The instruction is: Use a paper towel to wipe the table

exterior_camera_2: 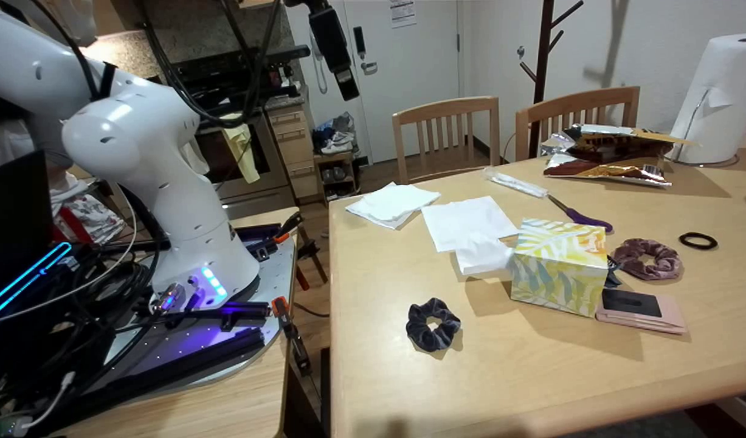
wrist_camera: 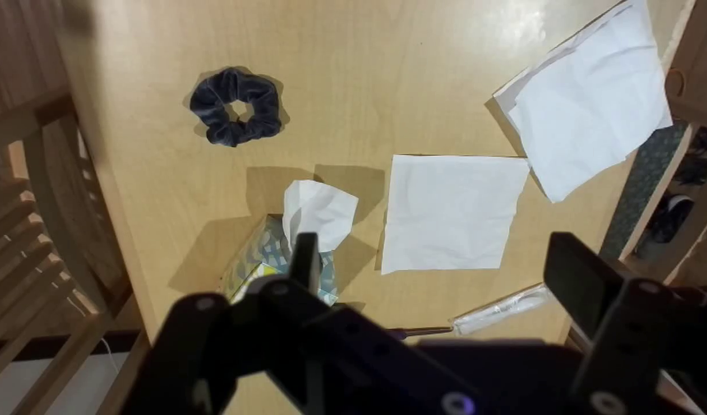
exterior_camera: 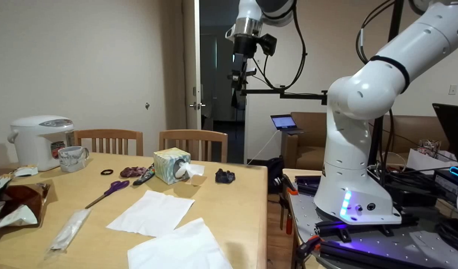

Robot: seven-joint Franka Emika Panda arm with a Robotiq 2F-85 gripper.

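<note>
Across the broad, smooth, light tan wooden table (wrist_camera: 353, 63), wiping seems not yet begun. The thin, square, soft white paper towel (wrist_camera: 457, 219) lies flat on it, between a larger, rumpled sheet of white paper (exterior_camera: 176, 248) and a leaf-patterned cardboard tissue box (wrist_camera: 272, 248). The black hand (wrist_camera: 435, 253) hangs well above, spread wide, with nothing pinched in it and no contact with the paper. By my judgement every working step is left: coming down, taking hold of the towel, and drawing it over the wood.

Some things are hard to read. No spill stands out, so I cannot tell which part of the table wants wiping. The larger sheet runs off the bottom edge in an exterior view, and whether its side touches the towel's corner is uncertain. A loose white tissue (exterior_camera_2: 482, 255) seems to overlap the towel in an exterior view, though the wrist view shows them apart. There the hand's own dark bulk hides much of the box and leaves only a sliver of the purple-handled metal scissors (wrist_camera: 425, 332). In both exterior views the hand shows too darkly or narrowly to judge its spread
</note>
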